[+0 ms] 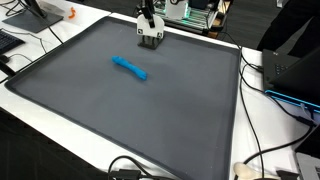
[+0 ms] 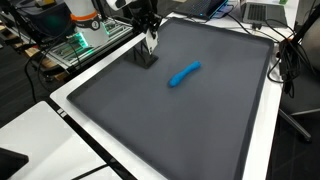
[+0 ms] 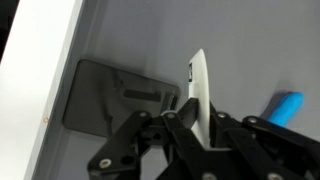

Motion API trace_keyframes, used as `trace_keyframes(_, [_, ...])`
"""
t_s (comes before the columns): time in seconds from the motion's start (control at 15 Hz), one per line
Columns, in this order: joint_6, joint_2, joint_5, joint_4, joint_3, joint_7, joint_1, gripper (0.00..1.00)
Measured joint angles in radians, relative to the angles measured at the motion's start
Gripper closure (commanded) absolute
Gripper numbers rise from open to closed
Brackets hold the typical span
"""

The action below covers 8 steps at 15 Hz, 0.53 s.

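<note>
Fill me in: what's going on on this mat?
The Panda arm's tool is shut on a thin white piece, held upright near the far edge of the mat. It is right by a dark stand; I can't tell whether they touch. A blue object lies apart, mid-mat.

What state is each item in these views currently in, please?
claw, shut on the white piece.
white piece, upright, gripped in the claw.
grey mat, spread flat.
dark stand, upright on the grey mat near its edge.
blue object, lying flat on the grey mat, untouched.
</note>
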Motion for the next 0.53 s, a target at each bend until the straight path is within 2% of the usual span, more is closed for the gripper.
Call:
trace_keyframes(0.27, [-0.216,0.009,-0.226,0.146,0.032,0.099,0.003,0.98])
trace_keyframes(0.53, [-0.428,0.087,-0.376,0.349,0.059,0.100,0.028,0.98])
